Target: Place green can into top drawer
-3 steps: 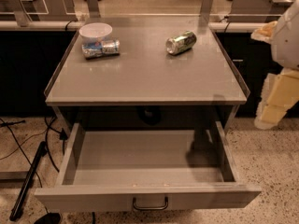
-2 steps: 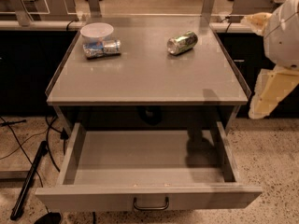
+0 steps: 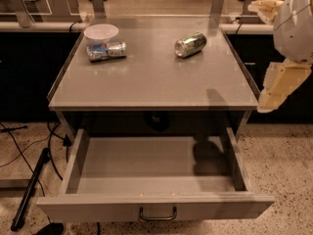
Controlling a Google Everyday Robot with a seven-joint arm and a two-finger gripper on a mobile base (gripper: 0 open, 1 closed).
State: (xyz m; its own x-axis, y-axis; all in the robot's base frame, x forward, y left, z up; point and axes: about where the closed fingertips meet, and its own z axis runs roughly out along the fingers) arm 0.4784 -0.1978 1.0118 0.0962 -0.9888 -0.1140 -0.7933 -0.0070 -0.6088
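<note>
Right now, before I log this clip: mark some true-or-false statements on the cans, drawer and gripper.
The top drawer is open and holds nothing: true.
The green can stands upright: false, it lies on its side on the table.
The gripper holds the green can: false, it hangs off the table's far right corner, apart from the can.
A white bowl sits by the blue-and-white can: true.
</note>
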